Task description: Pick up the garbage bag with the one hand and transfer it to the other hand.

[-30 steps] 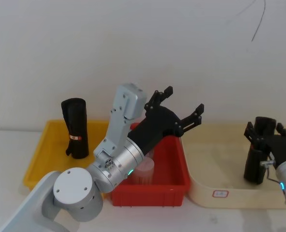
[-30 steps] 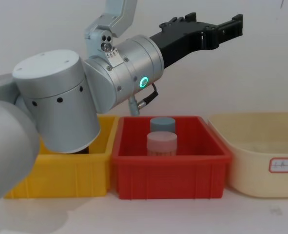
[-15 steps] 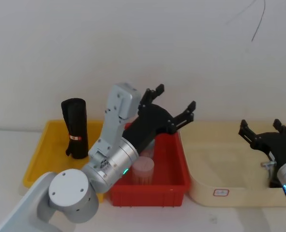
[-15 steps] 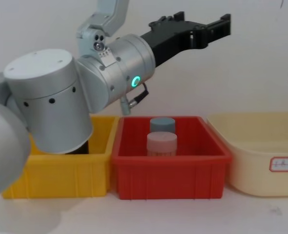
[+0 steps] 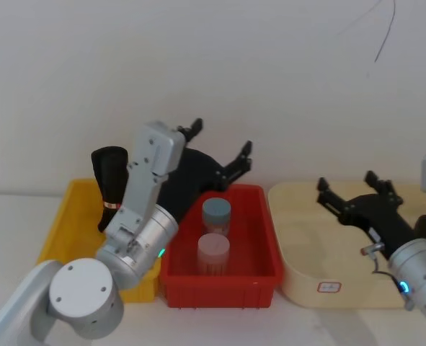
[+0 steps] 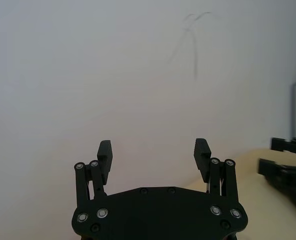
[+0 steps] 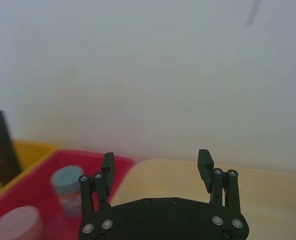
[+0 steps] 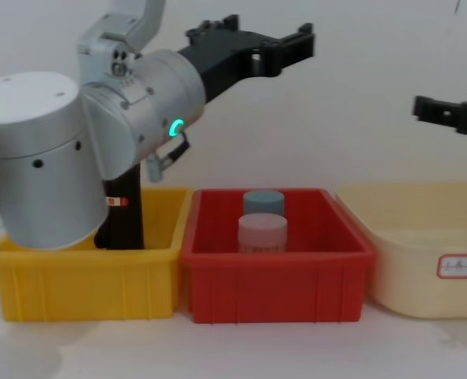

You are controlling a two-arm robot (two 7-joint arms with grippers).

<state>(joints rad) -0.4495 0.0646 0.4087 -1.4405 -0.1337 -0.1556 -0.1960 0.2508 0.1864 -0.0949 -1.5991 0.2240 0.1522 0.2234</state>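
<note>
The garbage bag [image 5: 109,189] is a black roll with a red label, standing upright at the back of the yellow bin [image 5: 60,232]. My left arm partly covers it in the chest view [image 8: 123,219], and it also appears in the right wrist view [image 7: 0,146]. My left gripper [image 5: 220,143] hangs open and empty above the back of the red bin [image 5: 270,246], to the right of the bag [image 8: 269,35] [image 6: 153,150]. My right gripper [image 5: 347,186] is open and empty over the cream tray [image 5: 299,249], pointing left [image 7: 156,160].
Two capped jars stand in the red bin, a grey-blue one [image 5: 216,214] behind a pink one [image 5: 213,252]. The three bins sit side by side against a white wall. My left arm's silver wrist [image 8: 130,103] looms over the yellow bin [image 8: 83,278].
Both arms have swung left. A second ago my right gripper was around a black roll in the cream tray; it has lifted away open and only an end of that roll still shows behind my right wrist.
</note>
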